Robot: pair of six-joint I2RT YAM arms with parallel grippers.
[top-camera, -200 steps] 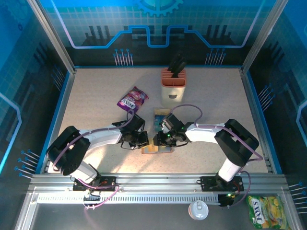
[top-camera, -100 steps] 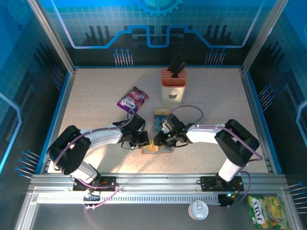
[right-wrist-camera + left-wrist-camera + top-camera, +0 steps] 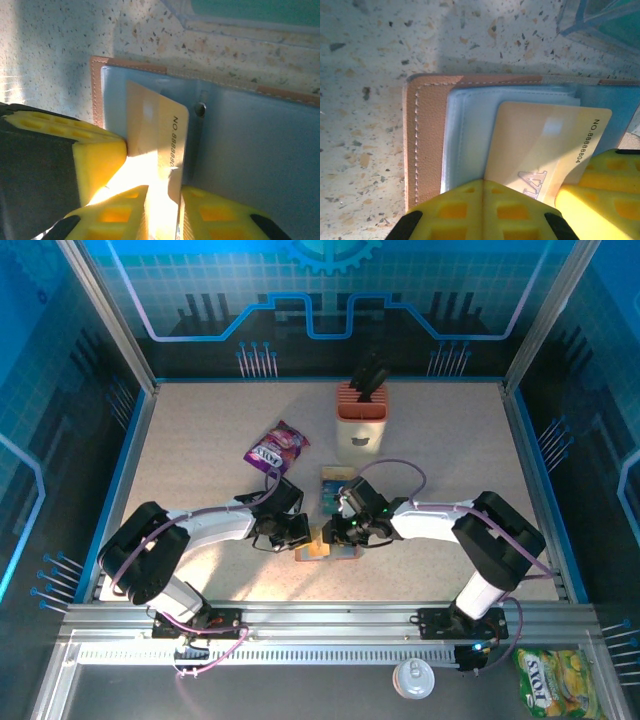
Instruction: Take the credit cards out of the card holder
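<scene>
Jaws of right gripper [image 3: 162,202] are closing on card [image 3: 155,130] at their 12 o'clock, partly out of holder [image 3: 240,135]; closed left gripper [image 3: 482,200] touches card's edge.

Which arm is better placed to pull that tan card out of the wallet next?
Right. The right gripper has a finger on each side of the card, ready to pull. The left gripper is shut, its tips at the wallet, likely steadying it.
</scene>
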